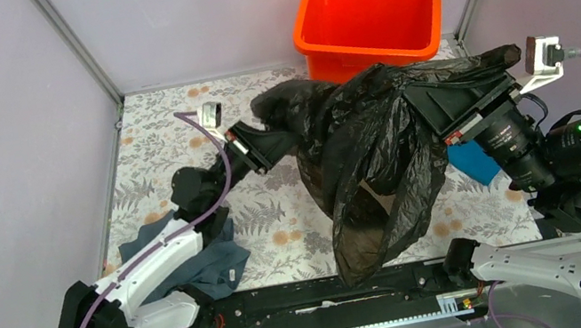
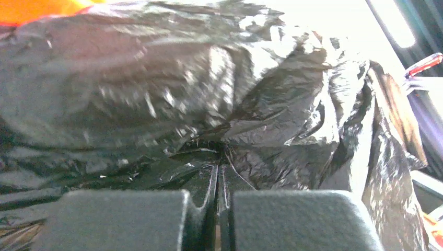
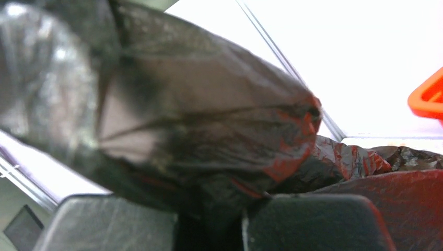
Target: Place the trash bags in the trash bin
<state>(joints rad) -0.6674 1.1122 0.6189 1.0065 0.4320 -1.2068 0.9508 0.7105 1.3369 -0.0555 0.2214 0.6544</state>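
Pinching a fold of film between them, the left fingers (image 2: 156, 222) are closed almost pad to pad, with only a thin seam showing where the trash bag (image 2: 219, 94) runs in. The right fingers (image 3: 313, 225) stand a little further apart. The gap is stuffed with bunched black plastic, so they too have hold of the bag, and a stretched, brownish see-through bulge of it balloons just above them.

Seen from above, the bag hangs spread between the two arms over the middle of the table (image 1: 268, 213). The left hold is at its 10 o'clock corner and the right at its 2 o'clock, with a loose tail drooping toward 6 o'clock. The bin (image 1: 368, 10) stands at 12 o'clock, just beyond the bag. The bag's top edge overlaps the bin's near wall in that view, but I cannot tell whether they touch.

Nothing black shows inside the bin. I judge the pick-up done, since the bag is raised and gathered. None of it is over the rim, so the carry toward 12 o'clock, the lowering in and the release are all left.

A grey-blue cloth (image 1: 205, 265) lies at 8 o'clock by the left arm, and a bright blue cloth (image 1: 471, 161) lies at 3 o'clock, partly hidden by the right arm. No brand, label or writing can be read anywhere.
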